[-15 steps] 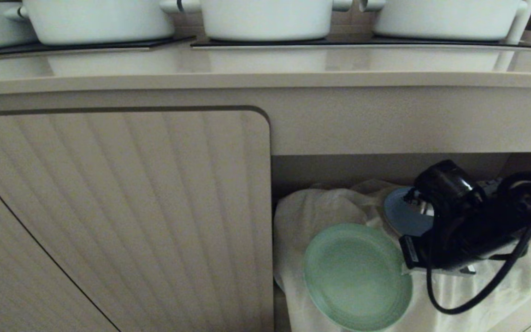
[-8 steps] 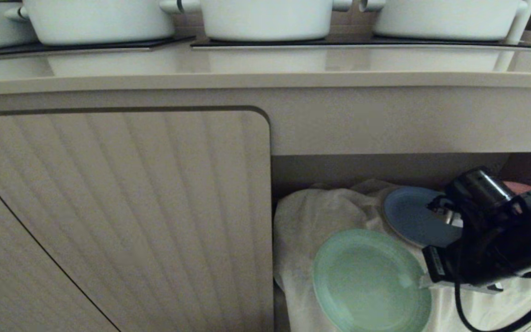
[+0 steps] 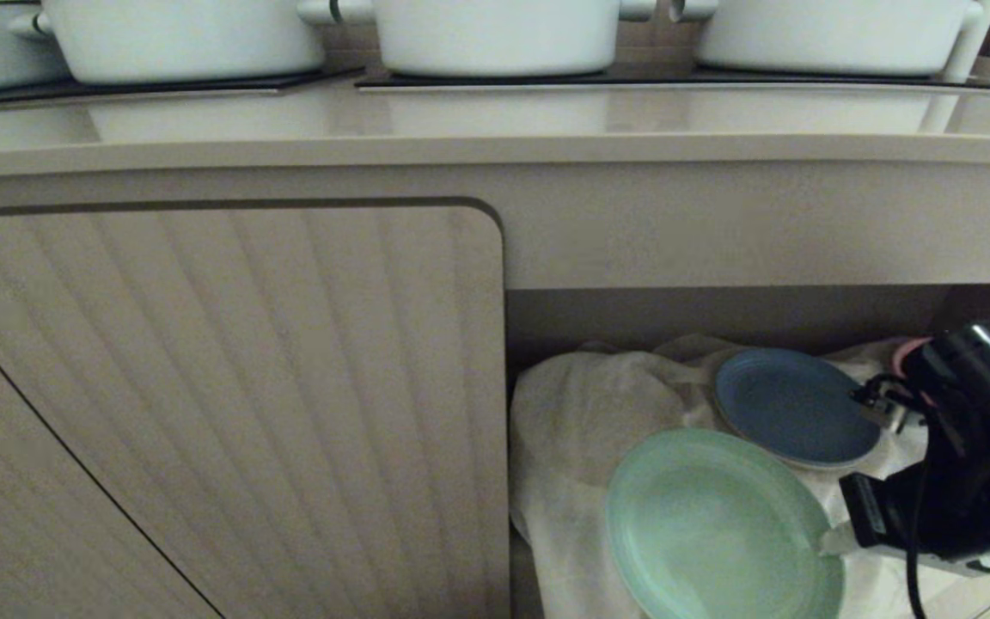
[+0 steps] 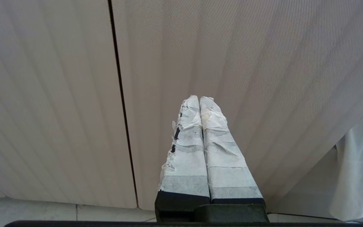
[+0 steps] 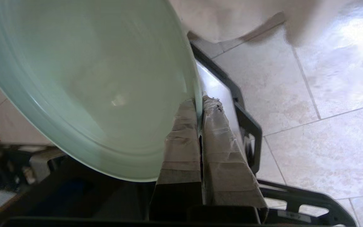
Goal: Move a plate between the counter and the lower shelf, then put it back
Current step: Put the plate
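Beige counter (image 3: 495,146) spans the upper frame; lower right, right pincer (image 3: 834,542) pinches the plate (image 3: 718,529) by its rim, lifting it out of the lower shelf (image 3: 598,404). Next: raise it clear onto the counter.

The left gripper (image 4: 200,104), its taped fingers pressed together, faces a ribbed beige cabinet door (image 4: 247,63); white cloth (image 4: 358,170) hangs beside.

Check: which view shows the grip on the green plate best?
Right wrist view: right gripper fingers shut on the plate rim. Head view shows the plate, but the gripper is partly hidden by the arm. Left wrist shows neither.
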{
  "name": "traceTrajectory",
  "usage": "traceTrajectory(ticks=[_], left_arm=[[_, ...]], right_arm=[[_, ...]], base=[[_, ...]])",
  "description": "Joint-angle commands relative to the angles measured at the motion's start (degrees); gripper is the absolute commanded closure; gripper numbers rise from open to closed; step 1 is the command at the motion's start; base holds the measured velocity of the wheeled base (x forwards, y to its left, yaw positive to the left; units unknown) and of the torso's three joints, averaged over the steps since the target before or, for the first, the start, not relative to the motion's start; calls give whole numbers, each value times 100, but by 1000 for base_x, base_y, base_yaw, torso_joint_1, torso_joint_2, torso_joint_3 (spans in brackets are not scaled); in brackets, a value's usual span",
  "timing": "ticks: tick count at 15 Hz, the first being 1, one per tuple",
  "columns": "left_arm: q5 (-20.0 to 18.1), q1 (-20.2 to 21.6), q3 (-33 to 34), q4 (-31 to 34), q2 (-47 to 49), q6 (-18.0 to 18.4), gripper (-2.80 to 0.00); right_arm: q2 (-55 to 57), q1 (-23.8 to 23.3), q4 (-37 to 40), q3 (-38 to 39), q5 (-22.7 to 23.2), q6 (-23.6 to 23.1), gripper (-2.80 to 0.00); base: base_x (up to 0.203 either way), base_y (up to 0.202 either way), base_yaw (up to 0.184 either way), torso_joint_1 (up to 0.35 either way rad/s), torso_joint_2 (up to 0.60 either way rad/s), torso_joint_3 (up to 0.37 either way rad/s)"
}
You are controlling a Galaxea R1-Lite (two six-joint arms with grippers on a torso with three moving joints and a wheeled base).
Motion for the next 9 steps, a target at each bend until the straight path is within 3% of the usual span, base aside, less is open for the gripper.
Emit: traceTrajectory(ticks=[1,4,9], left_arm=[[0,0,-2,0,-2,-5,0],[13,0,5,0,-2,-5,0],[1,0,-1,0,-2,-5,0]], right_arm=[[-300,-4,20,148,81,2,0],[-631,-4,86,340,170,-236,0],[-1113,-4,156,703,183,-219,0]], base=[[0,0,0,0,0,0],[0,0,0,0,0,0],[0,0,0,0,0,0]])
